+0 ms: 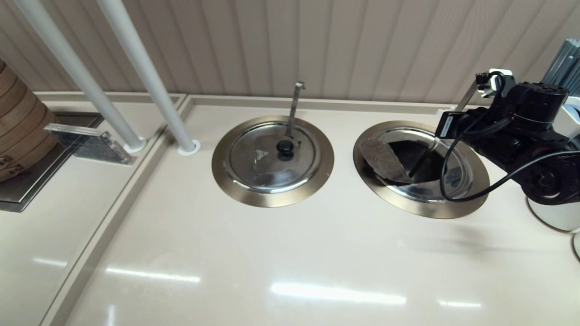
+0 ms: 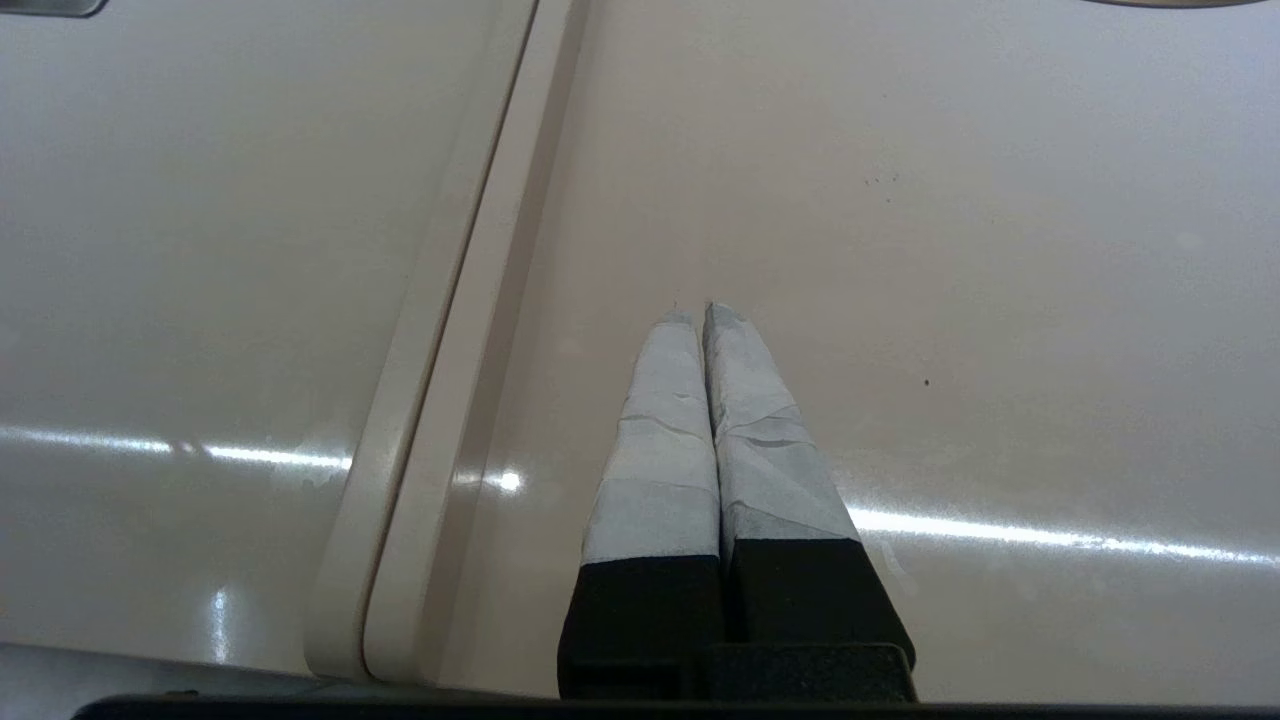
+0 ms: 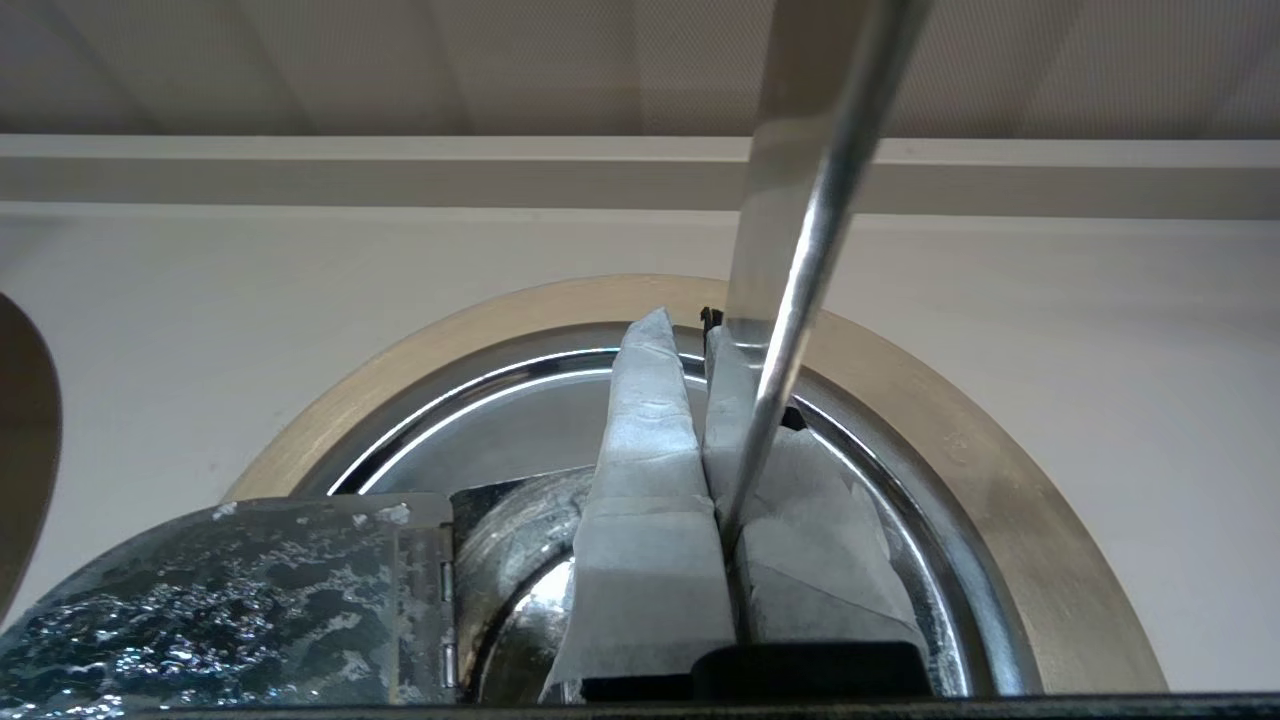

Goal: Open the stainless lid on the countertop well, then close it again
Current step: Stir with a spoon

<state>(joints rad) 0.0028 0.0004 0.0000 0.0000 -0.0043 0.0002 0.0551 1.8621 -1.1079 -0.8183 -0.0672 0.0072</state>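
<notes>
The countertop well (image 1: 453, 209) is at the right, ringed in bronze (image 3: 1010, 470). The stainless lid's wedge flap (image 1: 380, 159) is folded back to the left, its wet underside (image 3: 220, 600) facing up and a dark opening beside it. Its black knob is hidden. The flat-tipped utensil handle (image 1: 468, 94) leans up out of the opening. My right gripper (image 3: 690, 325) hovers over the well's back part, shut, and the handle (image 3: 800, 250) runs down into the seam between its taped fingers. My left gripper (image 2: 692, 312) is shut and empty over bare counter, out of the head view.
The twin lid (image 1: 273, 156) with its upright hook-tipped handle (image 1: 297, 104) covers the middle well. Two white poles (image 1: 149, 86) rise at the back left, beside a bamboo steamer (image 1: 13, 131). A white vessel (image 1: 559, 219) stands at the right edge. A raised seam (image 2: 440, 400) crosses the counter.
</notes>
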